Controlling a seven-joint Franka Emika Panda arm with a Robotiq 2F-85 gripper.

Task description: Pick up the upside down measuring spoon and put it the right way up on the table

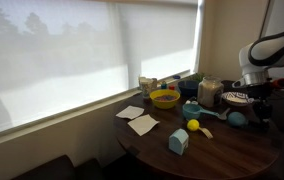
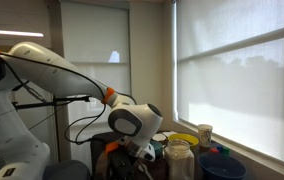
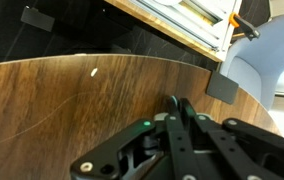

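Shows the gripper (image 3: 173, 103) nearly closed in the wrist view: fingertips (image 3: 170, 101) close together above bare wood of the table (image 3: 62, 110), with a bit of teal between them. Reads as closed on something thin, mostly hidden under the fingers. Can't find the whole measuring spoon (image 1: 237, 119) in the wrist view. Picks it up only in an exterior view, probably, as a small teal lump near the table edge on the arm's side, right beside the closed fingers, at about their height. Sits well apart from the yellow ball (image 1: 193, 125) and the pale blue house-shaped block (image 1: 178, 141), both nearer the middle of the table. Too small to tell bowl-down from bowl-up, or which way the handle runs, so no call on the long axis. Looks like the grasp step, judging by the pose. Hinges on one relation: spoon's round part off to one side of the fingers, not straight below. If not on the handle, likely needs reopening and a straight drop, fingers across the handle, before any flip. Main risk: a pinch on the round bowl, which probably squirts out.
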